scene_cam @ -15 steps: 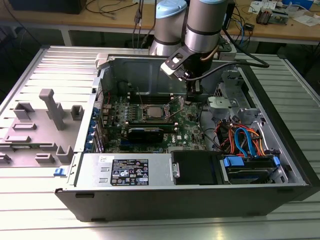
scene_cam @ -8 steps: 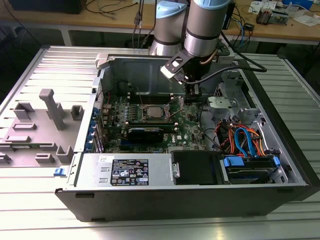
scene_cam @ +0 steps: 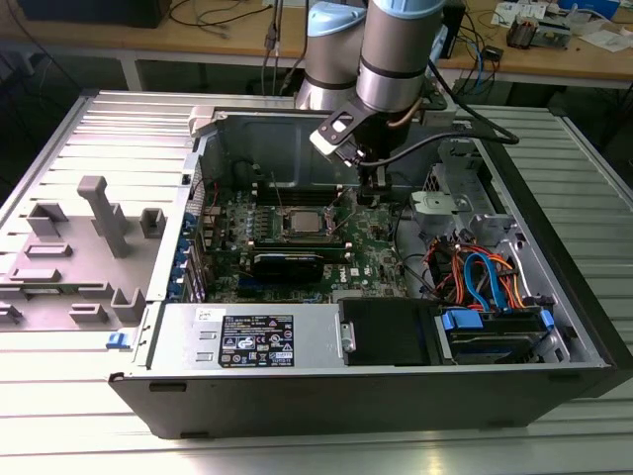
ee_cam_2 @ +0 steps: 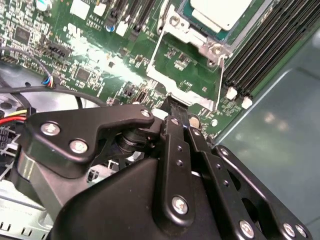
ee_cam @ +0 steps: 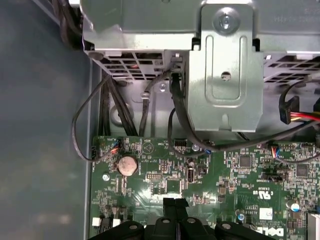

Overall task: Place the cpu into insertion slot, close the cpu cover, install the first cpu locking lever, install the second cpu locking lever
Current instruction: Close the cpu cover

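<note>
The cpu (ee_cam_2: 220, 11) is sitting in the insertion slot (ee_cam_2: 176, 25). The cpu cover (ee_cam_2: 200, 102) is lying swung open, w/ green board (ee_cam_2: 190, 70) showing thru its window. The hand (ee_cam_2: 174, 107) is hovering right at the cover's free edge, fingers pressed together, nothing visible btwn them. Whether it's touching the edge, can't tell. Key relation: the cover is lying btwn hand and slot, hinge side toward the cpu, free edge toward the hand. In the exterior view the hand (scene_cam: 371, 188) is standing to the exterior view's right of the slot.

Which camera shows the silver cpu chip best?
The exterior view: the whole cpu sits in the insertion slot. The second wrist view catches just part of it. The first wrist view faces the drive cage.
</note>
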`<state>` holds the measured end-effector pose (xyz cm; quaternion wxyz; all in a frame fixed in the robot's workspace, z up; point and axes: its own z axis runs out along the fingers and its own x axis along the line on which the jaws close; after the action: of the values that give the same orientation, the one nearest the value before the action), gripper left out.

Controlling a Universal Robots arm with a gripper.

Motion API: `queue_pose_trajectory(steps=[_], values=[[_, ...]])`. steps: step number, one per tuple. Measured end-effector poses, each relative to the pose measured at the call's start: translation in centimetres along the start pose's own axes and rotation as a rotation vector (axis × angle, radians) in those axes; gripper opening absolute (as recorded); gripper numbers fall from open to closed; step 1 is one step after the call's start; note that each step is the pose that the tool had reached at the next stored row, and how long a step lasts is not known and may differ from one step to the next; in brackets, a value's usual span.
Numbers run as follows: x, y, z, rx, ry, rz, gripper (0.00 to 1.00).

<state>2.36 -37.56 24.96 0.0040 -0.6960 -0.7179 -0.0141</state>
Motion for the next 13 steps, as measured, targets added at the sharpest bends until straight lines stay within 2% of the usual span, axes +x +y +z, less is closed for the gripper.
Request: queue_pose_trajectory(steps=[2,8,13], values=[[0.03,-0.55,-0.07,-0.0001,0.0003,0.000,0.11],[0.11,-1.44,-0.20,0.0000,0.0002,0.000,0.11],[0.12,-1.53,-0.20,0.0000,0.0001,0.000,0.11]])
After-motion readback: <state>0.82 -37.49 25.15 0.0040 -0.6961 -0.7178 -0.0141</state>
